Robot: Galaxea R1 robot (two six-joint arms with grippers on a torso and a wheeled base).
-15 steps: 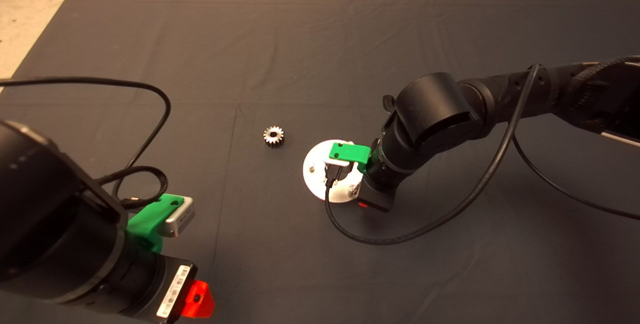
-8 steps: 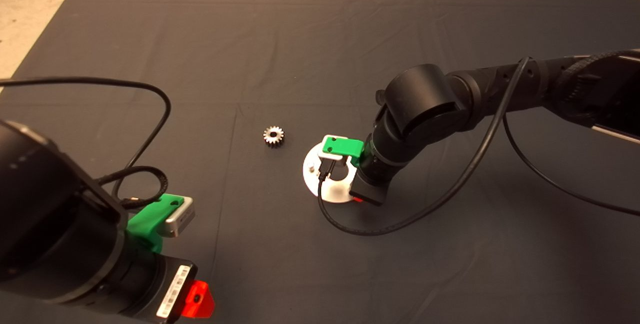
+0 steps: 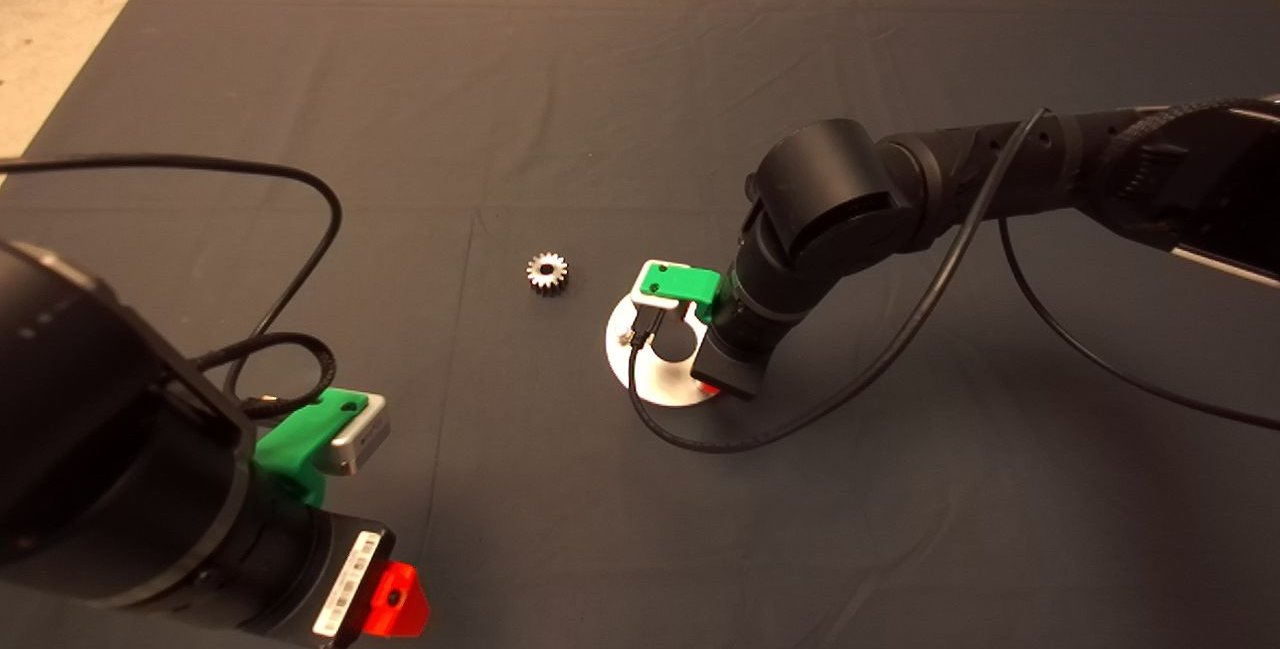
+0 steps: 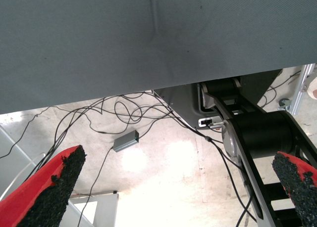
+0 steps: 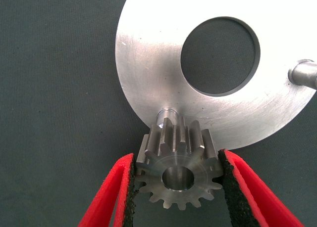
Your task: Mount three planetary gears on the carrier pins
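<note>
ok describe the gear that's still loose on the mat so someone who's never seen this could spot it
Start at the flat round silver-white metal disc near the middle of the dark mat, where the right gripper holds one small shiny silver toothed metal gear in its jaws. The loose small grey toothed metal gear lies flat on the mat just left of that disc. It alone sits bare and untouched.

a shiny toothed gear, round centre hole showing, sits clamped between red fingers just short of a silvery pin on the disc. a second pin stands beyond the disc's hole. another gear lies flat left of the disc.
</note>
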